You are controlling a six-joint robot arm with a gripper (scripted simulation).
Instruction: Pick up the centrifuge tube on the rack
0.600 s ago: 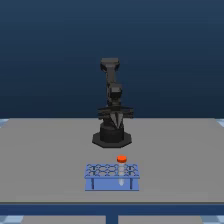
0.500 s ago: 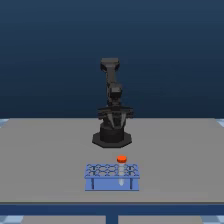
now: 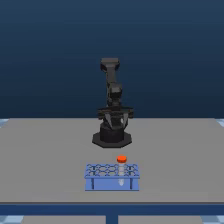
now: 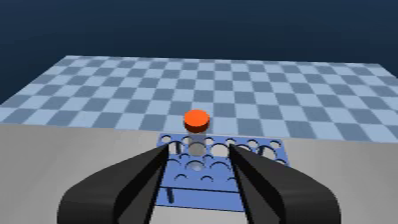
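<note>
The blue rack (image 3: 112,177) stands on the grey table in front of the arm's base. The centrifuge tube (image 3: 121,160) stands upright in a hole toward the exterior view's right, its orange-red cap showing above the grid. In the wrist view the rack (image 4: 258,150) lies beyond the fingers and the tube (image 4: 196,120) rises from its far edge. My gripper (image 4: 201,152) is open, its dark fingers (image 4: 142,172) spread with nothing between them, well short of the tube. In the exterior view the gripper (image 3: 114,120) hangs folded close above the arm's base.
The black arm base (image 3: 112,137) sits mid-table behind the rack. The grey table (image 3: 45,160) stretches wide on both sides. A blue checkered floor (image 4: 222,85) lies past the table's edge in the wrist view.
</note>
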